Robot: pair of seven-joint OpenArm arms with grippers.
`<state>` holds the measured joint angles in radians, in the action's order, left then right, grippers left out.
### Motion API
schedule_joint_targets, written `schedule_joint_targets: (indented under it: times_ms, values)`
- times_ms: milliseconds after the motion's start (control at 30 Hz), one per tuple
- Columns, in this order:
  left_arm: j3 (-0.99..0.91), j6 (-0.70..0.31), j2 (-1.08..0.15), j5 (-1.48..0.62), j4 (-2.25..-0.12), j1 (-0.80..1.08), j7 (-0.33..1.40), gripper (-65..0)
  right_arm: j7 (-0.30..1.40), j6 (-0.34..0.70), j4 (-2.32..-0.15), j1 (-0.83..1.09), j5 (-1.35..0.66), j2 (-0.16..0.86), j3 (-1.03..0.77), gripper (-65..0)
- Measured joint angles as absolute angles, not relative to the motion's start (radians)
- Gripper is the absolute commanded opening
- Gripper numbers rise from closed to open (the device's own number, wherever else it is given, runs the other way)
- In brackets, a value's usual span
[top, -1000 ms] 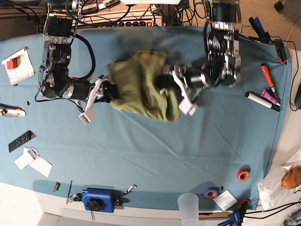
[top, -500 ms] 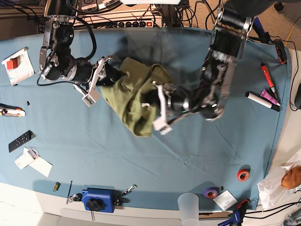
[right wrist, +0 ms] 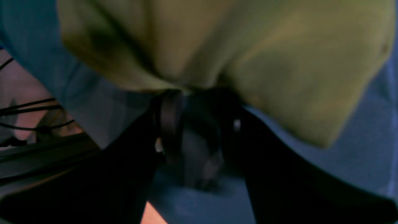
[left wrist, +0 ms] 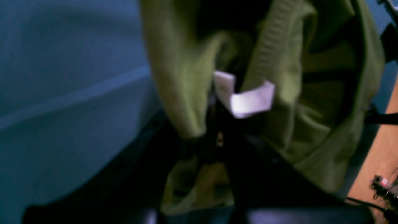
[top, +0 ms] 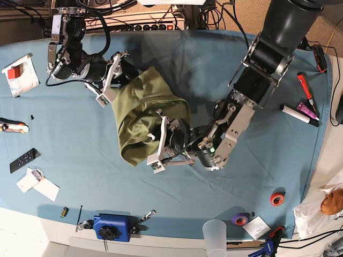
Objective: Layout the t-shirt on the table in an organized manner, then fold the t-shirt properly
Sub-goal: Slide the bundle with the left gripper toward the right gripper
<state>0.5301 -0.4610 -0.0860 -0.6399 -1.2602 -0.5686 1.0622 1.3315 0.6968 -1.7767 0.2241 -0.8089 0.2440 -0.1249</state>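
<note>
The olive-green t-shirt (top: 143, 112) hangs bunched between my two grippers above the teal table (top: 225, 182). My right gripper (top: 114, 76), at the base view's left, is part open at the shirt's upper edge. In the right wrist view the dark fingers (right wrist: 168, 124) stand apart, with the cloth (right wrist: 248, 46) just beyond their tips. My left gripper (top: 159, 143) is shut on the shirt's lower part. In the left wrist view the gripper (left wrist: 214, 140) holds folds of the shirt (left wrist: 311, 93) near the ribbed collar and a white label (left wrist: 248, 99).
Markers (top: 304, 104) lie at the table's right edge. A red tape roll (top: 277, 199), a purple one (top: 240, 218) and a plastic cup (top: 215, 233) are at the front right. A blue clamp block (top: 112, 226), a remote (top: 23, 160) and papers (top: 21, 72) are at the left.
My left gripper has swung toward the base view's left and toward the front with the shirt. My right gripper has moved toward the back. The shirt now stretches diagonally between them.
</note>
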Motion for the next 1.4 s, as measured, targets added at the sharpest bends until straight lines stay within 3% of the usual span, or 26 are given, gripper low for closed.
schedule_joint_targets:
  times_ms: [267, 467, 700, 800, 900, 1067, 1200, 1400]
  values:
    - [0.589, -0.440, -0.077, -0.622, -1.225, -0.580, 0.985, -65.0, 1.332, 0.697, -1.777, 0.224, -0.809, 0.244, -0.125, -45.5]
    - [0.589, -0.443, 0.002, -0.474, -1.224, -0.580, 0.833, -65.0, 1.334, 0.697, -1.777, 0.224, -0.809, 0.244, -0.128, -45.5]
    - [0.590, -0.408, 0.048, -0.339, -1.224, -0.582, 0.773, -65.0, 1.335, 0.697, -1.777, 0.224, -0.809, 0.244, -0.129, -45.5]
    - [0.590, -0.407, 0.055, -0.335, -1.224, -0.582, 0.751, -47.4, 1.335, 0.697, -1.777, 0.224, -0.809, 0.244, -0.129, -45.5]
    - [0.590, -0.377, 0.055, -0.329, -1.224, -0.582, 0.707, -41.4, 1.335, 0.697, -1.777, 0.224, -0.809, 0.244, -0.129, -45.5]
    - [0.590, -0.279, 0.056, -0.329, -1.224, -0.583, 0.694, -41.5, 1.335, 0.697, -1.777, 0.224, -0.809, 0.244, -0.129, -45.5]
    - [0.590, -0.196, 0.059, -0.302, -1.277, -0.598, 0.822, -44.6, 1.325, 0.697, -1.777, 0.224, -0.810, 0.244, -0.129, -45.6]
    - [0.542, -0.077, 0.062, -0.180, -1.473, -0.626, 1.017, -65.0, 1.288, 0.697, -1.776, 0.160, -0.878, 0.243, -0.129, -65.0]
